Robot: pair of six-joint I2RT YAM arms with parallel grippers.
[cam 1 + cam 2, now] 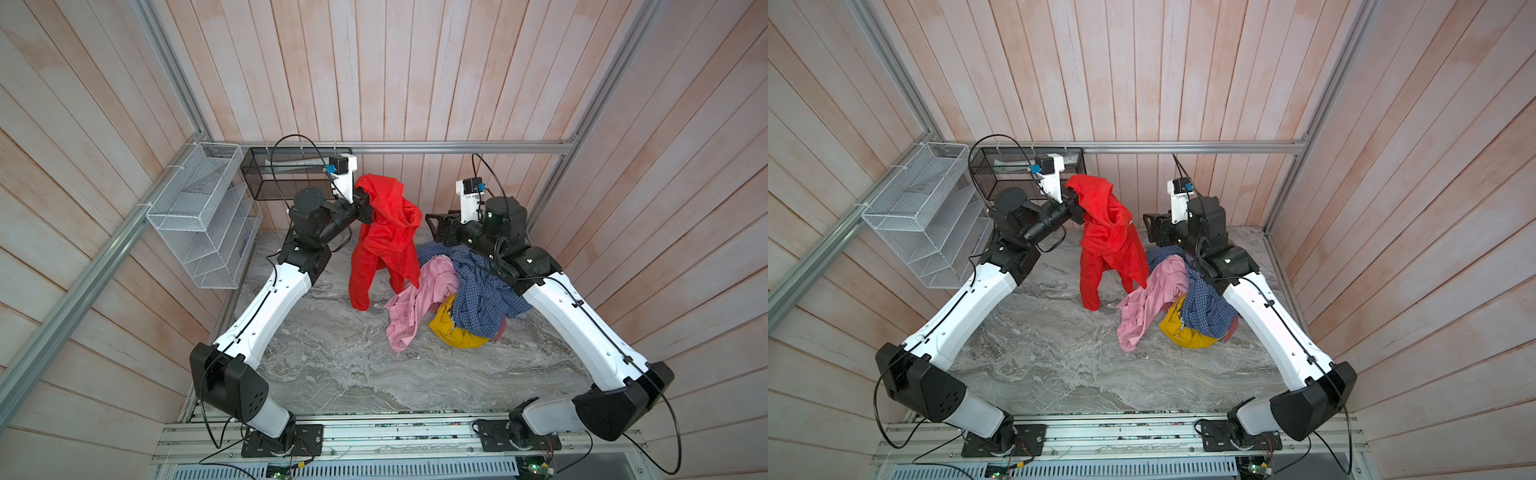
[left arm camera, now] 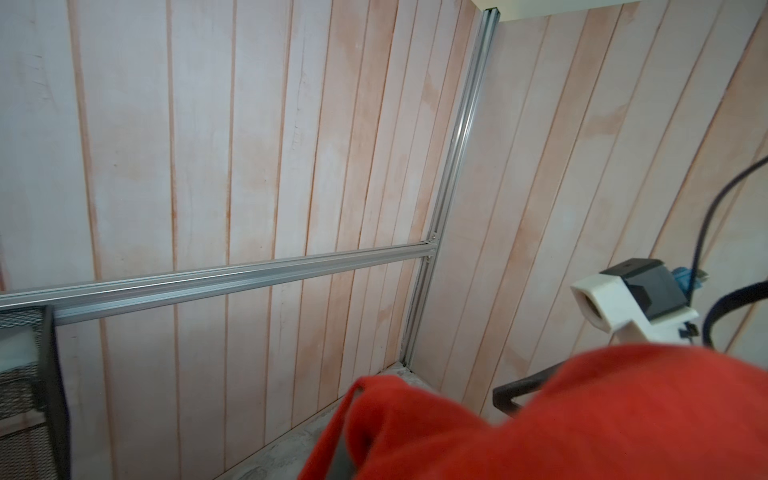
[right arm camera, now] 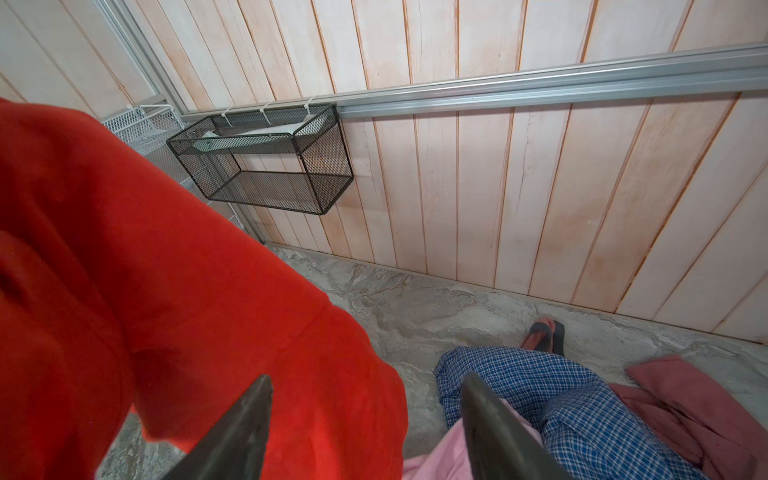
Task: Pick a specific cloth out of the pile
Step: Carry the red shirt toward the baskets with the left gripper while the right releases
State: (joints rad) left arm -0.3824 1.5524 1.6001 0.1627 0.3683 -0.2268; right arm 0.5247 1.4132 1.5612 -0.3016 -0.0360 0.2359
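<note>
The cloth [image 1: 386, 232] [image 1: 1106, 237] is bright red and hangs high from my left gripper [image 1: 365, 205] [image 1: 1077, 203], which is shut on its top. One sleeve end reaches down to the marble table [image 1: 332, 365]. In the left wrist view the cloth [image 2: 582, 415] covers the jaws. My right gripper [image 1: 430, 226] [image 1: 1148, 226] [image 3: 365, 380] stands open just right of the cloth [image 3: 145, 291], holding nothing. The pile [image 1: 465, 299] [image 1: 1183, 303] lies below it: blue checked shirt [image 3: 540, 386], light pink top [image 1: 419, 303], mustard piece [image 1: 453, 332], dusty rose cloth [image 3: 685, 399].
A black mesh basket [image 1: 286, 174] [image 3: 266, 162] hangs on the back wall rail behind the left gripper. A white wire rack [image 1: 203, 216] is fixed to the left wall. A small dark and pink object [image 3: 544, 332] lies on the table behind the pile.
</note>
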